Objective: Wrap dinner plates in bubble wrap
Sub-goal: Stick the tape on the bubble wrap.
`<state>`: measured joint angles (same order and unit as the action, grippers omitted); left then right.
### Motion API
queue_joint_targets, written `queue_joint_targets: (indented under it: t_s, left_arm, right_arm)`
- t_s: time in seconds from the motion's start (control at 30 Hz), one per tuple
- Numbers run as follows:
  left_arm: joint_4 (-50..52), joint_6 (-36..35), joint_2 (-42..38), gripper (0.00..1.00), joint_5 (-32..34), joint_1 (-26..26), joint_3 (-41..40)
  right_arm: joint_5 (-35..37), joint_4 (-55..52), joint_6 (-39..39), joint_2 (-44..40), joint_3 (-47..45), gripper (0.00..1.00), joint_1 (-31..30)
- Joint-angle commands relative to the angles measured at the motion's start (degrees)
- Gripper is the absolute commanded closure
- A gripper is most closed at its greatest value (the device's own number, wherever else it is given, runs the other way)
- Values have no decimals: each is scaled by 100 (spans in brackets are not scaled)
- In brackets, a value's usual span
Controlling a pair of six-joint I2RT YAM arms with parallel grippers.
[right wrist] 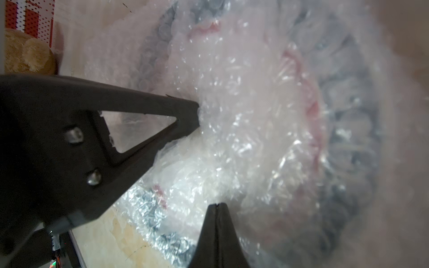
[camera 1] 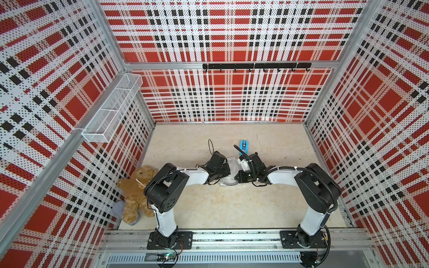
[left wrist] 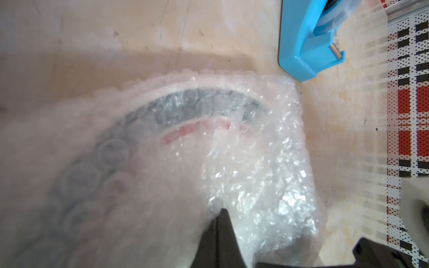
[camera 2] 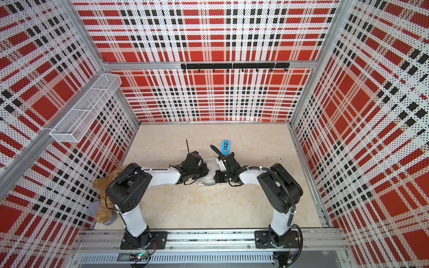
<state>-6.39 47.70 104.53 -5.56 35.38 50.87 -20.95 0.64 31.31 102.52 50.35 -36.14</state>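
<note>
In both top views the dinner plate (camera 1: 229, 184) (camera 2: 206, 184), bundled in bubble wrap (camera 1: 232, 162) (camera 2: 210, 160), lay mid-tabletop (camera 1: 209, 208) between the left gripper (camera 1: 225, 173) and the right gripper (camera 1: 239, 177). A blue tape dispenser (camera 1: 244, 146) stood just behind it and a teddy bear (camera 1: 137, 195) lay at the left edge.

In the left wrist view, the left gripper (left wrist: 222, 218) had its fingers pressed together, tip against the crumpled wrap (left wrist: 255, 162). The plate's dark rim (left wrist: 185, 104) showed through.

In the right wrist view, the right gripper (right wrist: 217, 206) likewise had its fingers together, against the wrap (right wrist: 232, 116).
</note>
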Motion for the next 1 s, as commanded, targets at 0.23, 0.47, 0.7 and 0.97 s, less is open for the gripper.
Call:
queue_joint_targets:
  t_s: [0.23,0.47,0.7,0.97]
  left_arm:
    - [686,-95,-290,100,-52,49,251]
    - [1263,-259,-655,79,69,66,784]
    - [1438,-312,-1000,72,240,41,833]
    - [2052,-860,-2457,43,2880,-348,577]
  right_arm:
    - [566,302,349,-723,-6,100,-32]
    - [1310,1097,542,-1867,-553,84,530]
    - [3554,1038,-407,-3118,-1168,20,1560]
    - [5373,2694,-1648,-3555,-2928,0,3238]
